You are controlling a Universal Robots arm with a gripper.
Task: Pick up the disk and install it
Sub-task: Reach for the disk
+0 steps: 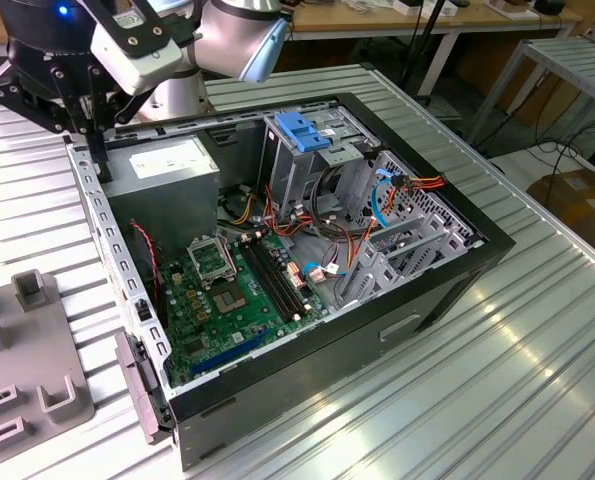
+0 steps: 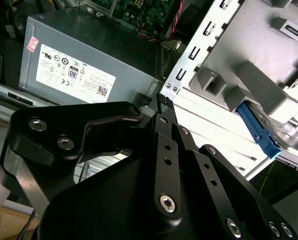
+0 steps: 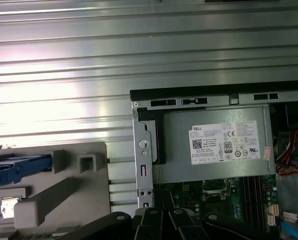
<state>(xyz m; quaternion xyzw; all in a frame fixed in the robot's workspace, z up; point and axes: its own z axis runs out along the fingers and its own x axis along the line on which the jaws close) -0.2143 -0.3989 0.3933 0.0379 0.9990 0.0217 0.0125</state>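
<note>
The disk (image 3: 18,167) lies in a grey fixture (image 3: 63,195) on the table beside the computer case; its blue bracket and a strip of silver edge show there. In the second wrist view the disk's (image 2: 261,131) blue bracket pokes out under the fixture's grey blocks. My gripper (image 1: 101,170) hangs over the case's back corner at the exterior view's left, above the rim next to the power supply, some way from the fixture. In the second wrist view the gripper (image 2: 164,107) is shut with nothing in it.
The open computer case (image 1: 447,300) holds a motherboard (image 1: 232,300), a grey power supply (image 1: 167,170) with a white label, a metal drive cage with a blue handle (image 1: 302,130), and loose red and orange cables. The slatted metal table (image 1: 457,400) surrounds it.
</note>
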